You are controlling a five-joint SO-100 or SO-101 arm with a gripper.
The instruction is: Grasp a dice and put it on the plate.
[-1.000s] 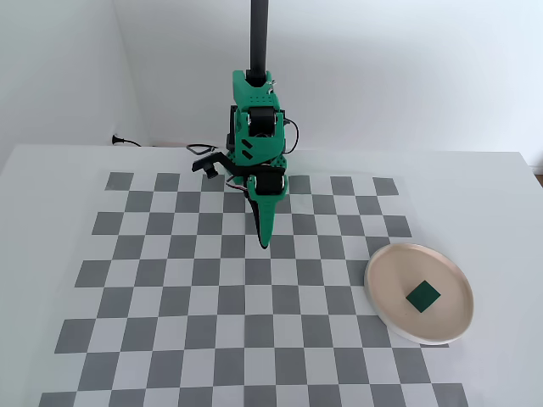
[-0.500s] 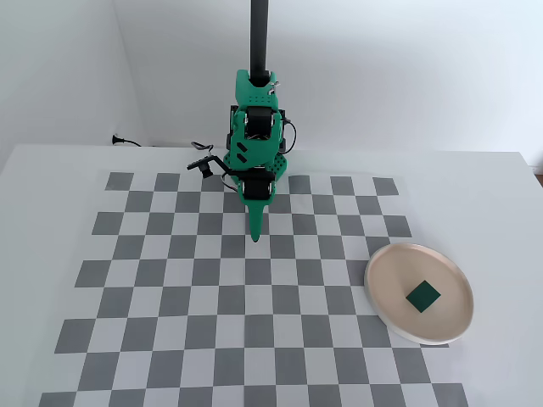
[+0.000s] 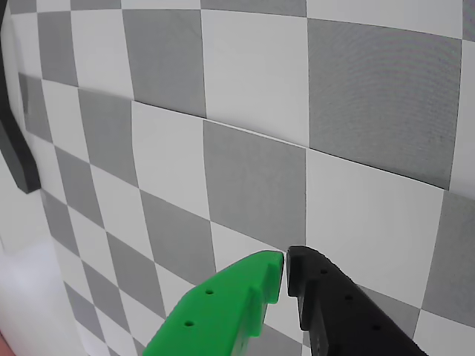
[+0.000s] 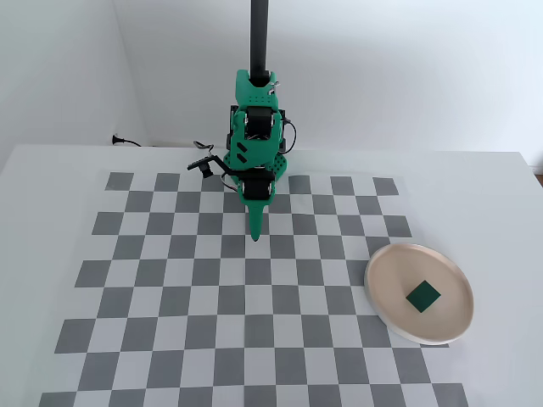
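Note:
In the fixed view the dark green dice (image 4: 423, 296) lies on the round beige-pink plate (image 4: 386, 280) at the right of the checkered mat. My gripper (image 4: 255, 236) hangs over the mat's upper middle, far left of the plate, pointing down. In the wrist view the gripper (image 3: 286, 268) shows a green finger (image 3: 223, 311) and a black finger (image 3: 341, 311) with tips nearly touching and nothing between them. The dice and plate are out of the wrist view.
The grey and white checkered mat (image 4: 170, 288) covers the white table. The green arm base and a black pole (image 4: 259, 51) stand at the mat's far edge. A black cable (image 4: 123, 141) runs along the wall. A dark bar (image 3: 15, 141) shows at the wrist view's left edge.

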